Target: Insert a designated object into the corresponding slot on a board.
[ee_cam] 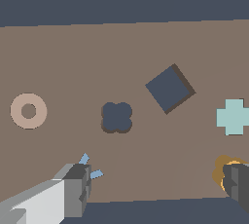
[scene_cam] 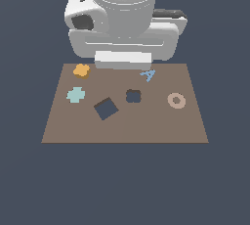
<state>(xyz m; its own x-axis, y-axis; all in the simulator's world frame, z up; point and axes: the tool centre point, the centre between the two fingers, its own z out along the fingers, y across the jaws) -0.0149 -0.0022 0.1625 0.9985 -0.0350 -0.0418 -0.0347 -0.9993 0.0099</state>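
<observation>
Fingers fill the bottom of your wrist view: one grey finger [ee_cam: 78,189] at lower left, the other at the lower right edge, spread wide with nothing between them. Put your gripper [ee_cam: 155,189] down as open and empty.

Working left to right in that view, you have the tan ring [ee_cam: 28,111] at mid left and a small blue piece [ee_cam: 91,168] peeking out just beside the left finger. Next come the slot [ee_cam: 116,117], dark and four-lobed, near the centre, then the larger tilted-square cutout [ee_cam: 168,89] above and right of it. The pale teal cross [ee_cam: 234,116] sits at the right edge.

Your orange block [ee_cam: 222,168] sits at lower right, partly hidden behind the right finger. It is beside that finger rather than between the two, so the jaws do not straddle it.

In the exterior view the block [scene_cam: 81,70] lies at the upper left corner of the board [scene_cam: 125,133], well apart from the slot [scene_cam: 133,96] at mid-board.

You look to be at the approach step, with nothing picked up yet. Your next move calls for shifting sideways until the block sits centred in the gap, then descending and closing.
</observation>
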